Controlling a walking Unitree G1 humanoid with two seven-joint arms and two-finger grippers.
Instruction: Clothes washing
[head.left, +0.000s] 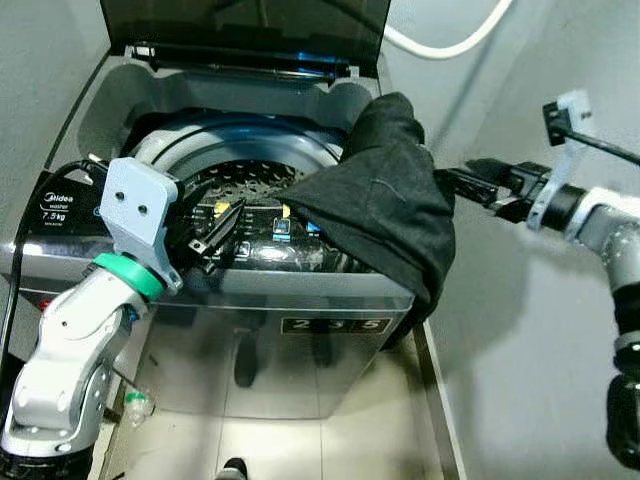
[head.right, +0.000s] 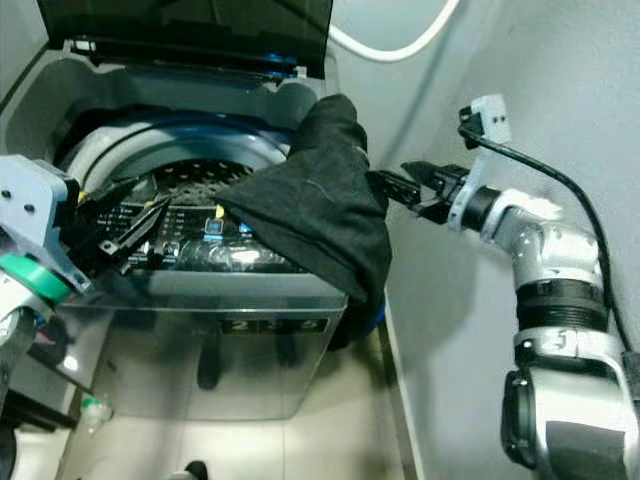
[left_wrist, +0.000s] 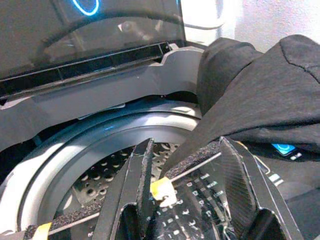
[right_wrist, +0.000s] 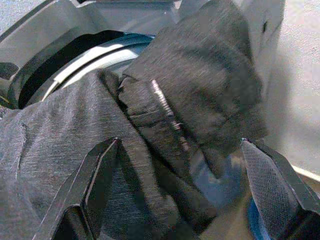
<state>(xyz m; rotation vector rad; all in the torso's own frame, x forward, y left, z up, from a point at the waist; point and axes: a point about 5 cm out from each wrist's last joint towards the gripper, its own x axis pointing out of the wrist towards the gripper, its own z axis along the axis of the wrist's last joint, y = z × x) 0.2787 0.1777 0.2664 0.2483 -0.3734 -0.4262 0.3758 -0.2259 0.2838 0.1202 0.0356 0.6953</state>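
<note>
A top-loading washing machine (head.left: 330, 325) stands with its lid (head.left: 240, 25) raised and its perforated drum (head.left: 235, 180) showing. A dark grey garment (head.left: 385, 200) is draped over the machine's right front corner; part reaches toward the drum and part hangs down the side. My left gripper (head.left: 220, 235) hovers open over the control panel at the front left, nothing between its fingers (left_wrist: 142, 185). My right gripper (head.right: 395, 188) comes in from the right at the garment's edge. It is open, and in the right wrist view the cloth (right_wrist: 190, 100) bunches between its spread fingers (right_wrist: 100, 170).
A grey wall (head.left: 540, 330) stands close on the machine's right, leaving a narrow gap for my right arm. A white hose (head.left: 440, 45) curves behind the lid. A black cable (head.left: 15, 270) runs down the left side. A small bottle (head.left: 137, 405) lies on the floor.
</note>
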